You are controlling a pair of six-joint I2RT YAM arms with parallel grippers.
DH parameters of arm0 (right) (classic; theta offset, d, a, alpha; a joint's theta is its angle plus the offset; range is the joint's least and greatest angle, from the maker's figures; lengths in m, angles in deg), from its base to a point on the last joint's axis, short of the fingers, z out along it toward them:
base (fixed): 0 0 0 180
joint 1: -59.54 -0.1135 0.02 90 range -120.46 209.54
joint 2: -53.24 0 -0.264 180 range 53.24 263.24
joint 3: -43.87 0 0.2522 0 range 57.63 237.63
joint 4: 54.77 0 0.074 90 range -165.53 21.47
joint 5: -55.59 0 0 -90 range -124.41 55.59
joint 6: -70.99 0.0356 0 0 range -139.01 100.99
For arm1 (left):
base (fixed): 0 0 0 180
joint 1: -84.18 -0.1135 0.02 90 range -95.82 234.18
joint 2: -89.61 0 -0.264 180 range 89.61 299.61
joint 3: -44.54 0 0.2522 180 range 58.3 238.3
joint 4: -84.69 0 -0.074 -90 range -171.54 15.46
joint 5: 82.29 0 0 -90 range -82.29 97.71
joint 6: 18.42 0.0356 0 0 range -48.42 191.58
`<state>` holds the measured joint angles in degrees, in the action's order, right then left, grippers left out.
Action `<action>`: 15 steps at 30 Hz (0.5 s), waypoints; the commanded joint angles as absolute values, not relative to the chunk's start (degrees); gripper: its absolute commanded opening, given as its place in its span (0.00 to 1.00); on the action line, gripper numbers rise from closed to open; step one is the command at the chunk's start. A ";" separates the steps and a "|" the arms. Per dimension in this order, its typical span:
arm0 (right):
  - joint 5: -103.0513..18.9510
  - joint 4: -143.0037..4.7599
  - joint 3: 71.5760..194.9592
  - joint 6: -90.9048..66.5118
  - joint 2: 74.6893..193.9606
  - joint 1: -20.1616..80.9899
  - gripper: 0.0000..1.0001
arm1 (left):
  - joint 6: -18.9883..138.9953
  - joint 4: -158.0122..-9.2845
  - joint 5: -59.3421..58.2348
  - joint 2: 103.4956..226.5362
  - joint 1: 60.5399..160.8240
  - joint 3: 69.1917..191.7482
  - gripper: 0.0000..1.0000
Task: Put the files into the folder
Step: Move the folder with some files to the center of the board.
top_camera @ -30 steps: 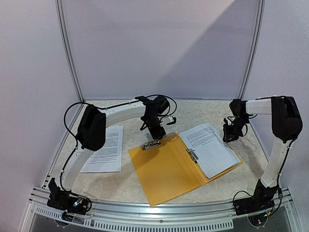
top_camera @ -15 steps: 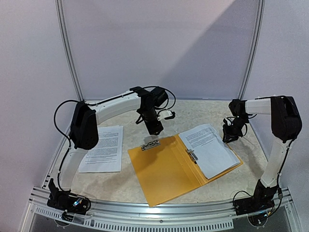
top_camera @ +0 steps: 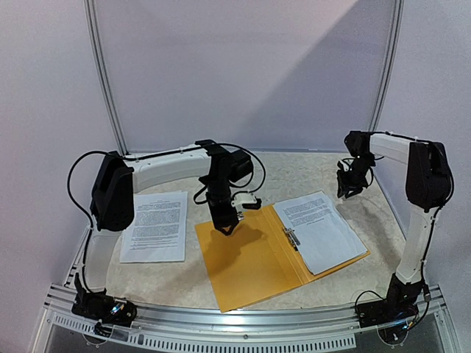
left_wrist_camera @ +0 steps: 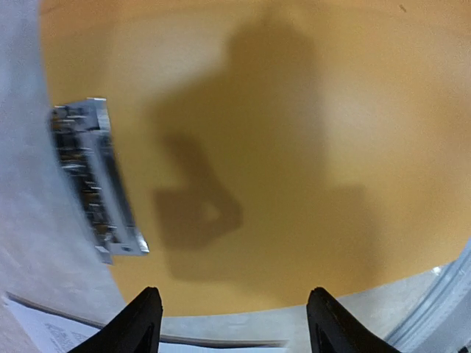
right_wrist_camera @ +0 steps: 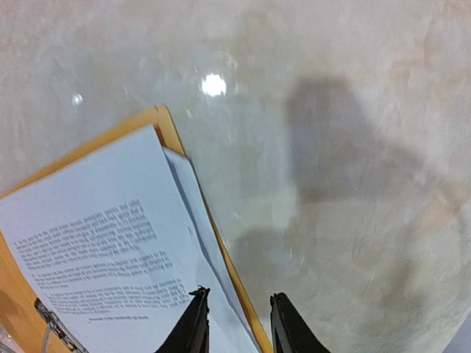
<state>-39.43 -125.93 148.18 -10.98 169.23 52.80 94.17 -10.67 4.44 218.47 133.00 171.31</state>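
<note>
The orange folder (top_camera: 250, 268) lies open in the middle of the table. White printed files (top_camera: 316, 229) lie on its right half, by a metal clip (top_camera: 292, 237) at the spine. More files (top_camera: 155, 225) lie on the table to the left. My left gripper (top_camera: 226, 229) is open and empty, just above the folder's far left corner. The left wrist view shows the bare orange surface (left_wrist_camera: 294, 147) and a metal clip (left_wrist_camera: 96, 184) ahead of the gripper (left_wrist_camera: 235, 327). My right gripper (top_camera: 346, 187) hangs near the files' far right corner. It is narrowly open and empty (right_wrist_camera: 239, 323) above the files (right_wrist_camera: 96, 250) and the folder's edge (right_wrist_camera: 228, 272).
The marbled tabletop (top_camera: 309, 173) runs behind the folder to a white back wall. Metal frame posts (top_camera: 103, 81) stand at both back corners. A metal rail (top_camera: 243, 316) runs along the near edge. The left sheets' corner shows in the left wrist view (left_wrist_camera: 44, 331).
My left gripper has swung forward and up from behind the folder to its far left corner, covering the clip there. My right gripper has drawn back and up from the files.
</note>
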 commanded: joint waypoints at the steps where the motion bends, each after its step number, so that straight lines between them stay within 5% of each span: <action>1: -42.26 -120.82 154.93 -13.38 174.16 51.85 0.30 | 97.23 -2.31 -4.08 215.01 138.58 167.19 0.70; 15: -49.53 -118.51 173.33 -15.15 194.04 43.27 0.31 | 101.64 3.66 -17.12 219.37 154.74 170.61 0.69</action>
